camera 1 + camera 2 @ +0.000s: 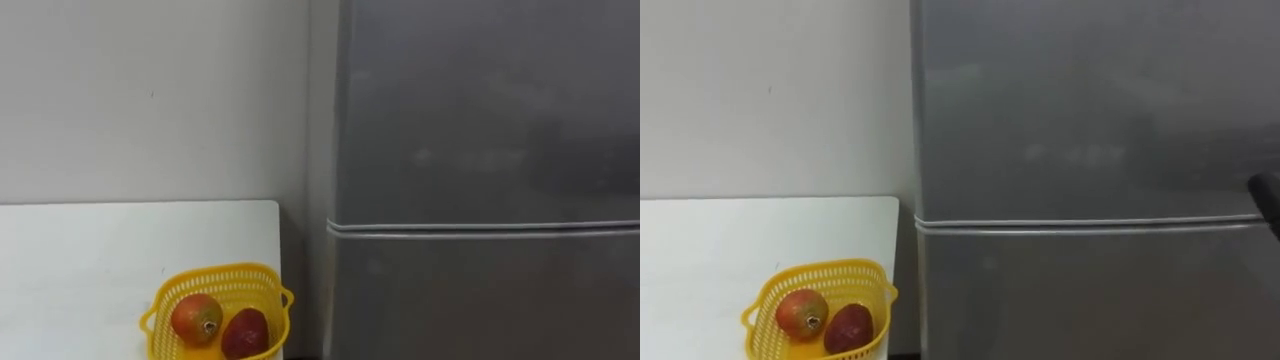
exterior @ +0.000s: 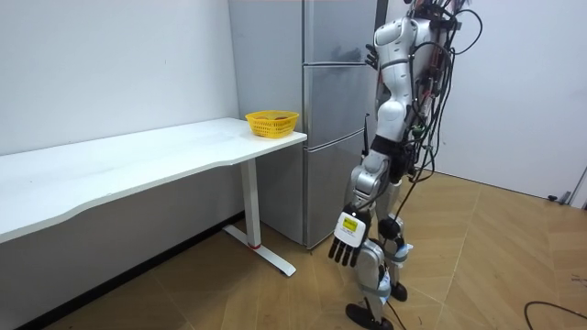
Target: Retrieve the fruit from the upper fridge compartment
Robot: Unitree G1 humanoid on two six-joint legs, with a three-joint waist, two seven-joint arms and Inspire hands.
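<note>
The grey fridge stands right before me with all three doors closed: the upper door (image 1: 480, 110) and the middle door (image 1: 480, 300) meet at a seam about two thirds down the view. In the room view I stand facing the fridge (image 2: 335, 119). My right hand (image 2: 371, 57) is raised close to the upper door, and a dark piece of it (image 1: 1268, 205) shows at the right edge of the right eye view. My left hand (image 2: 348, 241) hangs at my side with straight fingers, holding nothing.
A white table (image 1: 100, 260) stands left of the fridge against the wall. At its near right corner sits a yellow basket (image 1: 262, 280) holding a red-orange fruit (image 1: 196, 318) and a dark red fruit (image 1: 245, 333). Wooden floor lies behind me.
</note>
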